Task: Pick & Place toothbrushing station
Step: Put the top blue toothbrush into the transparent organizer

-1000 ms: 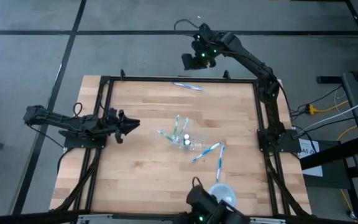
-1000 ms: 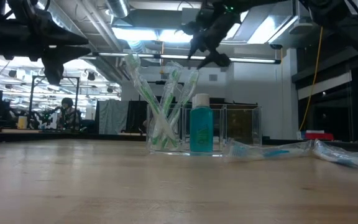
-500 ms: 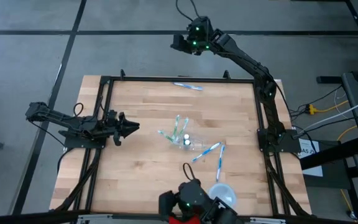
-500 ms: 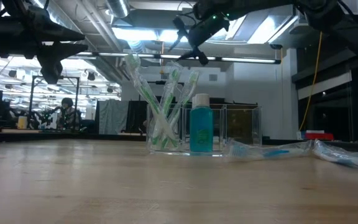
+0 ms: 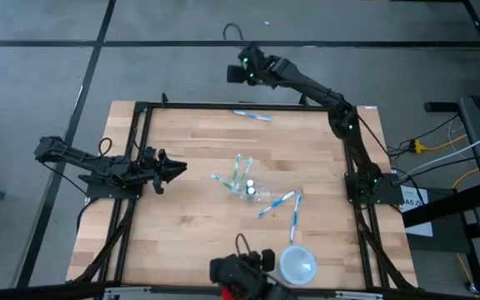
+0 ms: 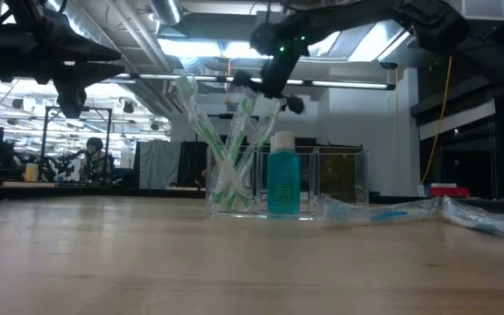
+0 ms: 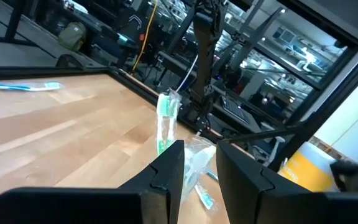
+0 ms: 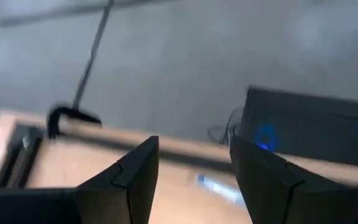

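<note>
The clear holder (image 5: pixel 245 180) stands on its base mid-table, with several green-and-white toothbrushes leaning in it and a small blue bottle (image 6: pixel 283 185). It also shows in the low view (image 6: pixel 233 194) and the left wrist view (image 7: pixel 188 158). My left gripper (image 5: pixel 182 168) hovers level at the table's left, open by a narrow gap and empty, pointing toward the holder (image 7: pixel 199 163). My right gripper (image 5: pixel 233 73) is open and empty, high up beyond the table's far edge (image 8: pixel 194 165).
Wrapped blue toothbrushes lie right of the holder (image 5: pixel 275 202), (image 5: pixel 294 220), and one lies near the far edge (image 5: pixel 252 115). A round white cup (image 5: pixel 297 264) stands at the near edge beside a dark object (image 5: pixel 242 271). A black frame (image 5: pixel 140 167) runs round the table.
My right gripper has swung toward the table's left beyond the far edge, turning as it went and coming lower. The dark object at the near edge has moved left, away from the white cup.
</note>
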